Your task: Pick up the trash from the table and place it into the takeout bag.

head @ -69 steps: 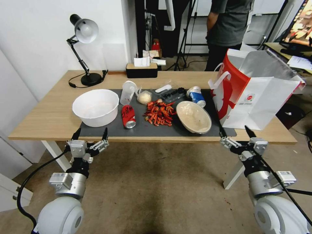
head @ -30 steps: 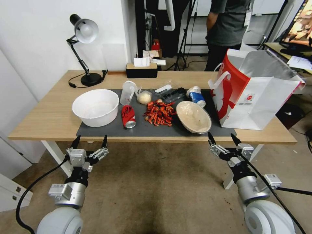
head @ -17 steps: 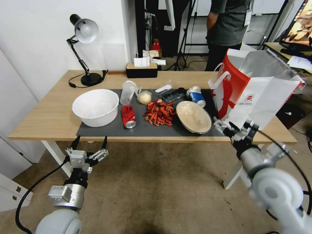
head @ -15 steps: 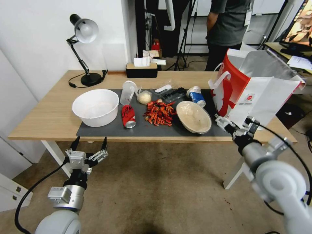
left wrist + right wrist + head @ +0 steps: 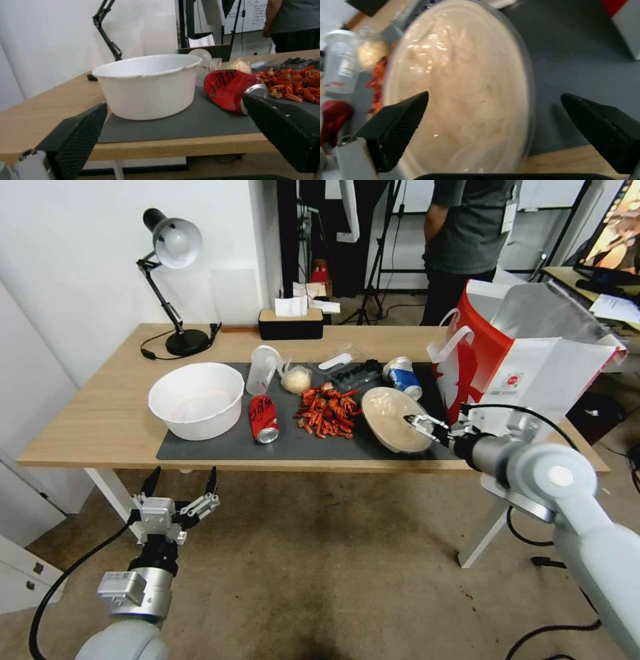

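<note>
The table (image 5: 93, 427) is pale wood, under a dark grey mat (image 5: 293, 445). On the mat, from left to right: a plain white bowl (image 5: 196, 400), a red can (image 5: 263, 418) (black lettering on its side), a heap of red-orange scraps (image 5: 328, 412) and a glossy beige oval bowl (image 5: 393, 419). Farther back lies a blue-and-white can (image 5: 403, 377). The bag (image 5: 533, 380) at the right is white with a red side panel and silvery lining.
</note>
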Controlling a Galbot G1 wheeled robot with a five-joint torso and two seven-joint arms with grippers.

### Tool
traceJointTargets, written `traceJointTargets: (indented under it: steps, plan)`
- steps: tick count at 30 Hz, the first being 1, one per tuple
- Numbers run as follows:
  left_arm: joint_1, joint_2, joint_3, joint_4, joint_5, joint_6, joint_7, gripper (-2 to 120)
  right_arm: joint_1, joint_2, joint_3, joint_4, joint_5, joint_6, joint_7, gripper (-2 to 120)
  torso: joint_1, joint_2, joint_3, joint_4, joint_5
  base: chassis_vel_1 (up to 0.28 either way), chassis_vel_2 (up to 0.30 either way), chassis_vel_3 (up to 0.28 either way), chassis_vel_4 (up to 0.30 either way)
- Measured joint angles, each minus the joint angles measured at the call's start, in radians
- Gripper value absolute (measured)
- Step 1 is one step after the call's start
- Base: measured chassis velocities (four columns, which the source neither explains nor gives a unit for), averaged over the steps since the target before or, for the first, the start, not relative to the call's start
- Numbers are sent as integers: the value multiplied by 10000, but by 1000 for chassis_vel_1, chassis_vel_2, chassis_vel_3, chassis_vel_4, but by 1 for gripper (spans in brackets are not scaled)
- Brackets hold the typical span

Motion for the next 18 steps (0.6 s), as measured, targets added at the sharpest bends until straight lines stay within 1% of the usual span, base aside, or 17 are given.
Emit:
traceJointTargets:
  steps: [6,18]
  plan:
    - [12,-84,-2,-23,8,-10,-4,100,124,-30,17,-262,677,-140,-92,100,0,0,0,-1,-1,0,0,0,0]
    - [72,-151,6,-36,113,-91,4,100,488,33,-306,-548,821,-270,-234,100,0,1,-1,0,-1,0,0,0,0]
